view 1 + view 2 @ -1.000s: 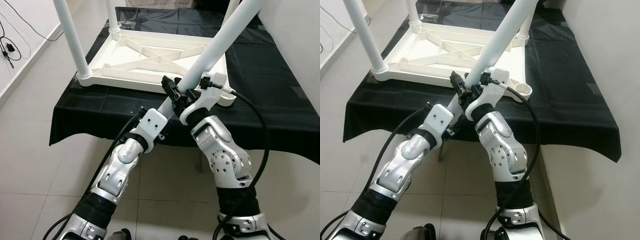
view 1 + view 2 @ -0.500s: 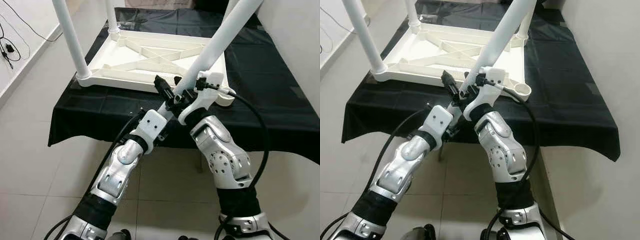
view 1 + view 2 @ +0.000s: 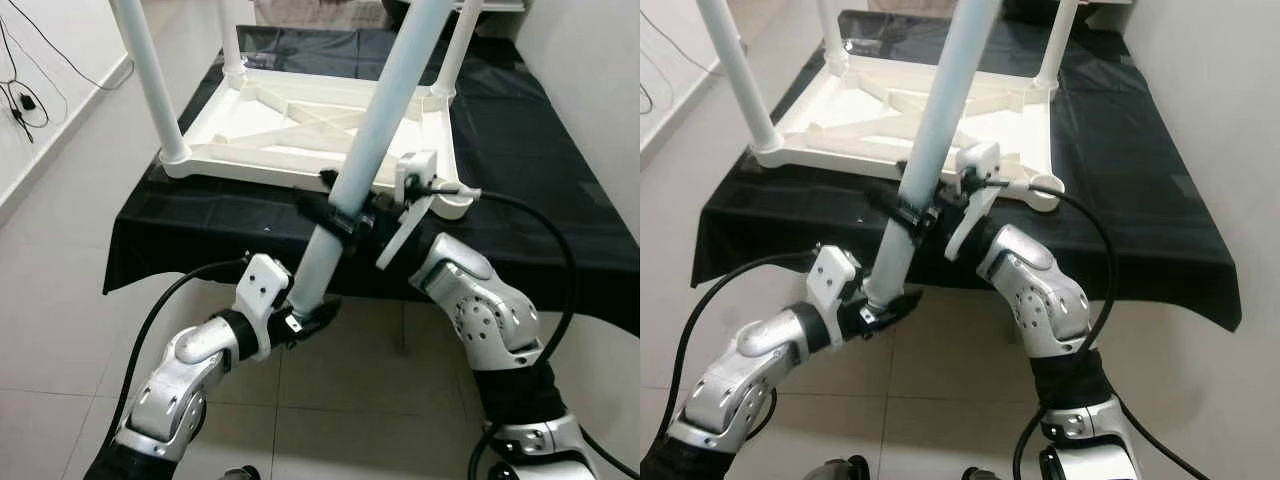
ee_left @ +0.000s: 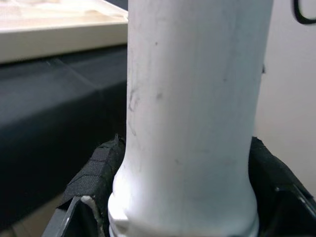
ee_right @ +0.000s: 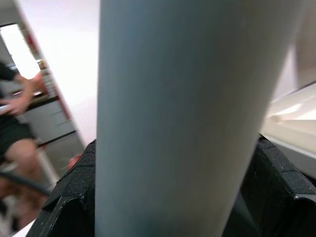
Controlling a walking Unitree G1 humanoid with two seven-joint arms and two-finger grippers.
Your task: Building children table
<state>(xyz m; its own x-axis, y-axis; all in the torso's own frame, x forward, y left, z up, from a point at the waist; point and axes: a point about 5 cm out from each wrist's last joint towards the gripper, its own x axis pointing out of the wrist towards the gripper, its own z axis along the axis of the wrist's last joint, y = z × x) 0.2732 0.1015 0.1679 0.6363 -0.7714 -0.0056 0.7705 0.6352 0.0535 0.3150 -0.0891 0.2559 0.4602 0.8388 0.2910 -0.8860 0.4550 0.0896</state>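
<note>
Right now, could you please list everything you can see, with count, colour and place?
Upside-down plastic tabletop: one, cream-white, on the black cloth.
Fitted table legs: three, white, standing up from the tabletop's corners.
Loose table leg: one, white, held tilted in front of the tabletop.
Empty corner socket: one, white, nearest right corner.
Black cloth: one, covering the bench.
Cables: black, along the left wall.
Left gripper: shut on the leg's lower end.
Right gripper: shut higher up the leg.
</note>
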